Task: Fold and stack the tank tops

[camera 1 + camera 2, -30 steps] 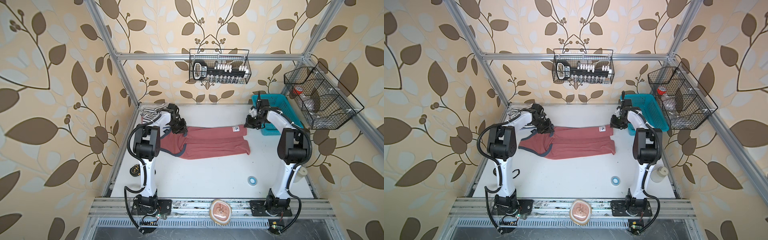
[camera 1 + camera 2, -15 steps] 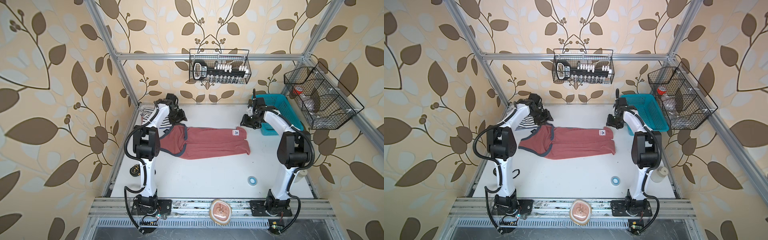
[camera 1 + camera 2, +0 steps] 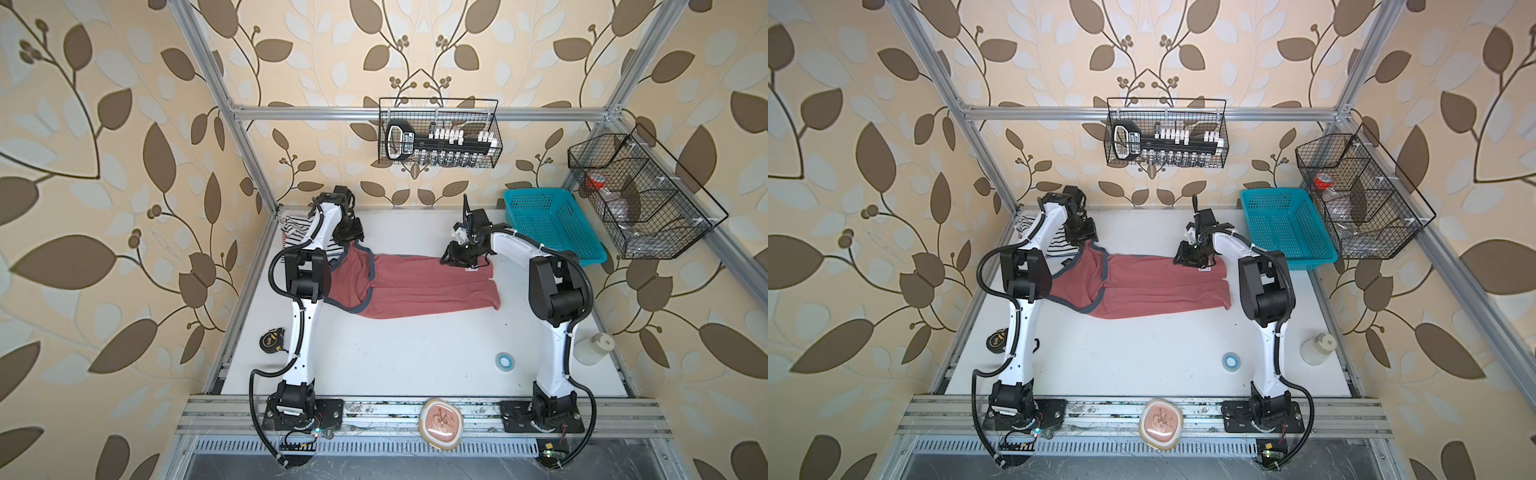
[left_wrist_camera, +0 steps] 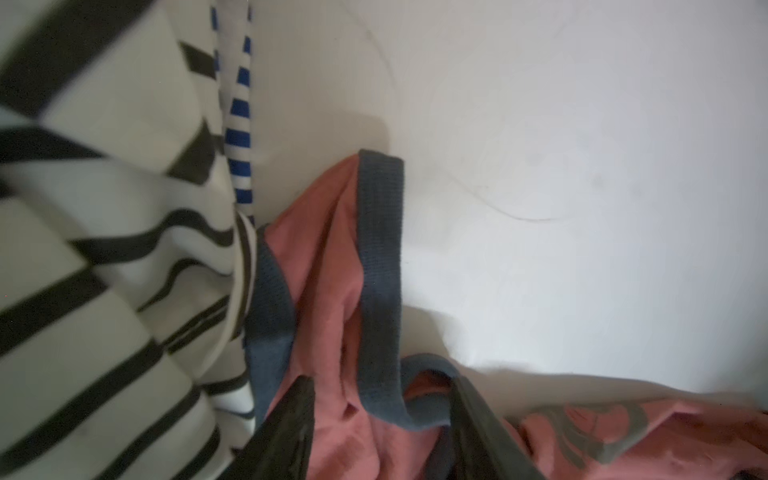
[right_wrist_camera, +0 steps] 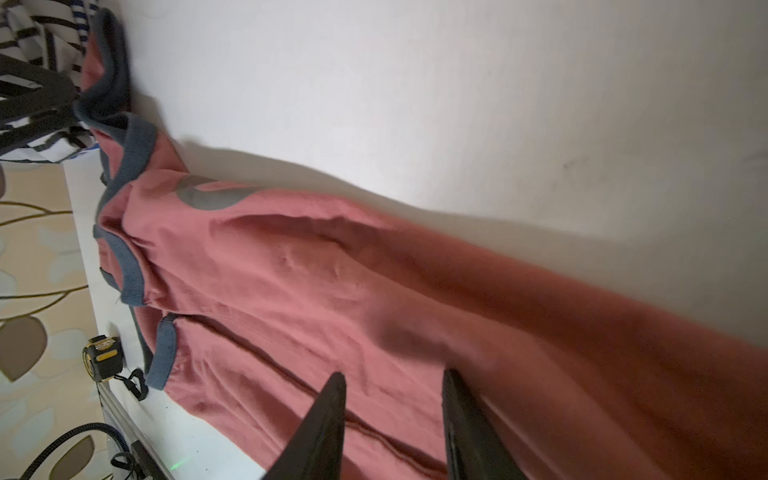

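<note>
1. A small white tag (image 3: 471,269) was seen on the red tank top (image 3: 415,291), just beside the right gripper (image 3: 455,259). Its writing was too small to be read.
2. A grey print (image 5: 208,197) was seen on the red tank top near the neck. No words could be made out in it.
3. White writing was seen on a black tool (image 3: 401,139) in the back wire basket (image 3: 440,162), but it was too blurry to be read. The label on the yellow and black tape measure (image 3: 272,340) could not be read either.
4. Two robot arms, two wire baskets (the other one (image 3: 673,237) on the side wall), one blue plastic basket (image 3: 536,192), one tape measure, one blue ring of tape (image 3: 505,360) and one white bottle (image 3: 592,349) were counted.
5. The red tank top was laid flat on the white table (image 3: 415,353) between the two arms. It was folded long, with its neck end toward the left arm.
6. One black-and-white striped top (image 3: 295,232) was bunched in the far left corner, touching the red top's neck end. A thin strip of blue-and-white striped cloth (image 4: 239,137) was seen next to it.
7. The left gripper (image 4: 380,382) was spread apart. A grey-blue strap (image 4: 380,270) of the red top was looped between its fingers, not pinched.
8. The right gripper was spread apart too, just over the bottom end of the red top. Nothing was squeezed in it.
</note>
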`<state>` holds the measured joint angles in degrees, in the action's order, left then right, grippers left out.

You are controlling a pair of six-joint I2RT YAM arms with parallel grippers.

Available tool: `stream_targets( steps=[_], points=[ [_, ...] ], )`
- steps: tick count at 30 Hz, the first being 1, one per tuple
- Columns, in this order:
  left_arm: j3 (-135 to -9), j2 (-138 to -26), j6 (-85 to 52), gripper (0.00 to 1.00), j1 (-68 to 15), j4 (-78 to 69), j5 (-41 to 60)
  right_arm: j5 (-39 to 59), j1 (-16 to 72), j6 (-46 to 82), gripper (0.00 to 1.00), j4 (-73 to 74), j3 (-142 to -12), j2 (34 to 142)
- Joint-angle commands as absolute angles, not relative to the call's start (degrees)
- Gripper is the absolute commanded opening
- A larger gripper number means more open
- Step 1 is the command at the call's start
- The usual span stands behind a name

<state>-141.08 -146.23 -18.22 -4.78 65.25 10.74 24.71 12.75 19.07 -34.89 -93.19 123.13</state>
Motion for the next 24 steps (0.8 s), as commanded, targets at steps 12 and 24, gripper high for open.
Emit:
stream_targets(
  steps=[12, 24],
  points=[
    [-141.5, -146.71, -23.26, 0.53, -3.52, 51.66, 8.57, 24.92, 13.01, 18.68, 0.39, -34.62, -90.09, 124.78],
    [-146.68, -155.84, -27.82, 0.5, -3.52, 48.2, 10.77, 23.92, 13.09, 18.21, 0.38, -35.65, -90.82, 126.33]
  ],
)
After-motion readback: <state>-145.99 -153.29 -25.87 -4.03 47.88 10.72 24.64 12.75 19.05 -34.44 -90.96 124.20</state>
